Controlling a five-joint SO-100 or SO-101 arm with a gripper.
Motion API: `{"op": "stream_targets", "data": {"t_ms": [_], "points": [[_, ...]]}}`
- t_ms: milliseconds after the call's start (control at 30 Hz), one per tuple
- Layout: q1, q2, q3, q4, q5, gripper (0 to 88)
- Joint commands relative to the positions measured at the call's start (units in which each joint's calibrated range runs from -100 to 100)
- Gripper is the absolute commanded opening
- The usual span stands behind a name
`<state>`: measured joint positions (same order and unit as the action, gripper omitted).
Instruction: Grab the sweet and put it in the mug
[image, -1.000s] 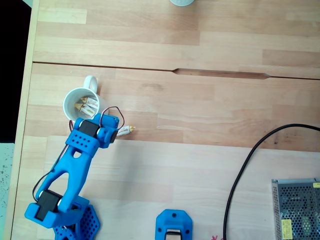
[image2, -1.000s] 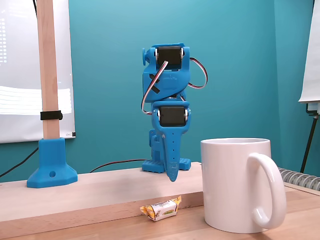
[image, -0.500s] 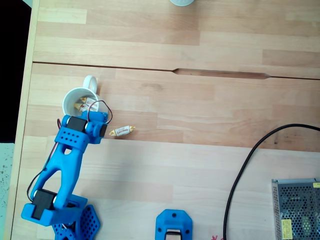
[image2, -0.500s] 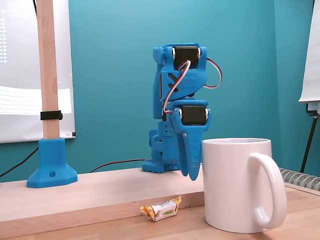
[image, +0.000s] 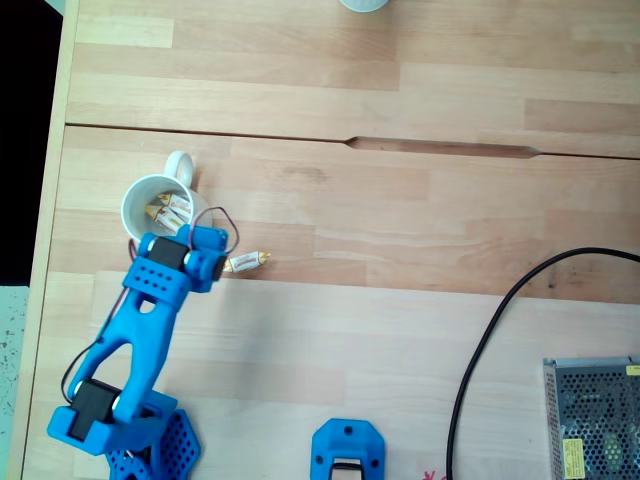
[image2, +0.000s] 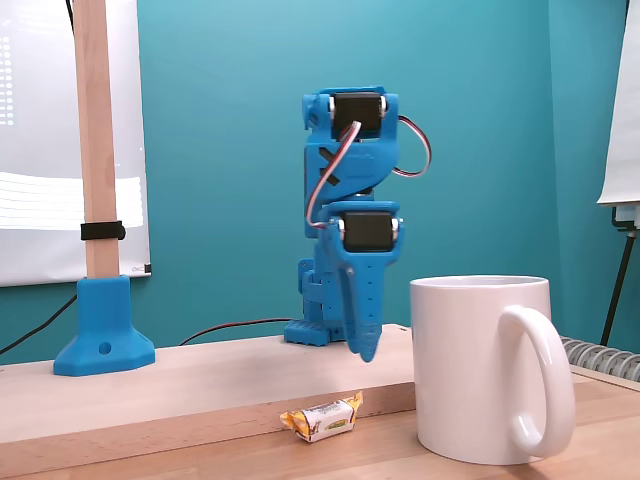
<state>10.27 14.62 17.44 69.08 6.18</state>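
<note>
My gripper hangs tip-down above the wooden table, off the surface; fingers are part open w/ nothing between them. In a fixed view from above my gripper sits betw. mug and sweet. Sweet lies flat on the table, just left of mug in the side fixed view, not touching it. Mug upright, wrapped candies inside. Black cable well apart at right.
</note>
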Motion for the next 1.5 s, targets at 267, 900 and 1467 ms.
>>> {"op": "stream_targets", "data": {"t_ms": [267, 900, 1467], "points": [[2.37, -0.60, -1.02, -11.18, -0.15, 17.4], [1.57, 4.57, -6.29, -6.34, -1.66, 17.1], [-2.79, 8.78, -12.35, -0.85, -1.76, 17.2]]}}
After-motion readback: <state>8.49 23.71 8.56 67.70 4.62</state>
